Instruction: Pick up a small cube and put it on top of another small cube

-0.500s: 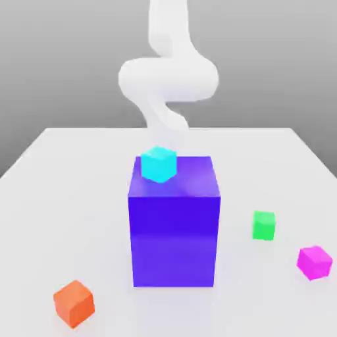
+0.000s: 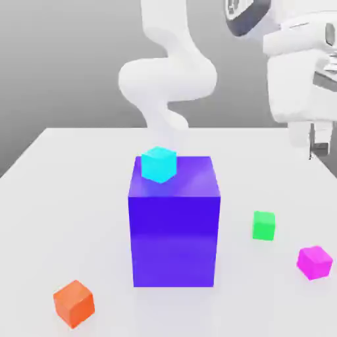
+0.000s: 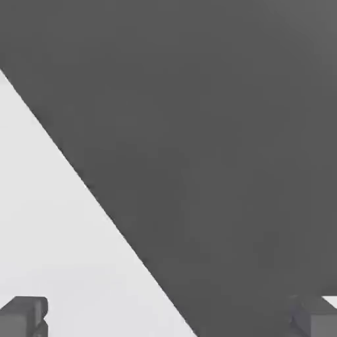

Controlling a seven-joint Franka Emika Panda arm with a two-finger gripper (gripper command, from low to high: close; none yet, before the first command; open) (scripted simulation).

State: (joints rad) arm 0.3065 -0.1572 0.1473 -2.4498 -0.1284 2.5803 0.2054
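- A white table (image 2: 72, 197) carries everything.
- A big blue-purple block (image 2: 174, 230) stands at its middle.
- An orange cube (image 2: 74, 303), a green cube (image 2: 264, 226) and a small pink cube (image 2: 314, 262) lie well apart on it.

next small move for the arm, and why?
Probably lower the end effector toward the magenta cube. The hand view shows its fingers spread wide with nothing between them, and in the exterior view it hangs high at the right, well above that cube, which sits free on the table near the green cube.
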